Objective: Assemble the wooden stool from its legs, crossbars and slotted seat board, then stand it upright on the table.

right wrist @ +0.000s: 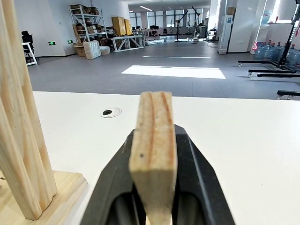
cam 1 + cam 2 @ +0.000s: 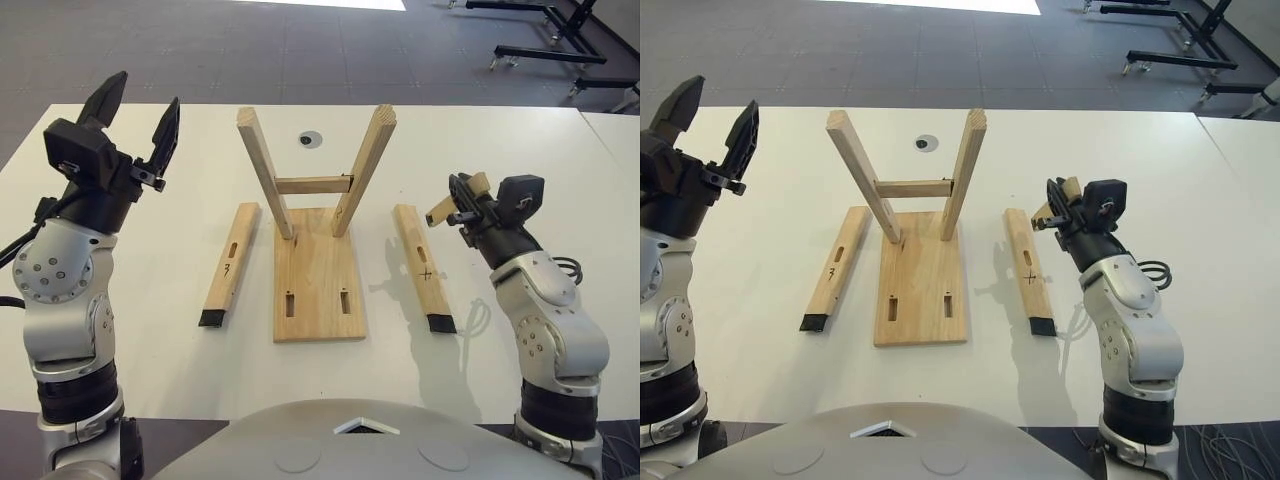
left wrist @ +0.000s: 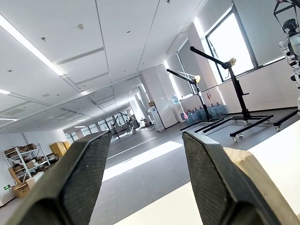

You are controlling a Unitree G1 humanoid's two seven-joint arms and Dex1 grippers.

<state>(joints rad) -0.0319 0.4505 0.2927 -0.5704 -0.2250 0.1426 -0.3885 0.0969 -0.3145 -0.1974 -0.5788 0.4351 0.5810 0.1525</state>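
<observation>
– White counter (image 2: 560,160), grey hall floor behind. A flat pale wooden slotted seat board (image 2: 318,290) lies at centre. Two pale square wooden standing legs (image 2: 265,170) sit in its far slots, joined by a short wooden fitted crossbar (image 2: 312,184). Arms?

– The right gripper (image 2: 1060,212) is raised over the counter's right side, its fingers clenched on a short pale wooden spare crossbar (image 1: 153,136) that stands upright across them, its ends sticking out above and below. The left gripper (image 2: 143,100) is raised over the left side, fingers (image 3: 70,187) spread with nothing between them.

– Loose parts?

– A long black-tipped wooden left loose leg (image 2: 230,263) lies flat just beside the board. Its twin, the right loose leg (image 2: 423,266), lies flat on the other side. Both have the mortise face up. The board's near slots (image 2: 290,303) are empty.

– Step in hand, my reading: seat the spare crossbar in a loose leg's mortise. The right one is nearer.

– Agreed. Keep the bar end-down and turn it square to the mortise before lowering, since a tilted tenon will likely jam. The leg lies free, so it may skid under the push; pin it with the left fingers first. Press straight down, and keep clear of the standing legs.
</observation>
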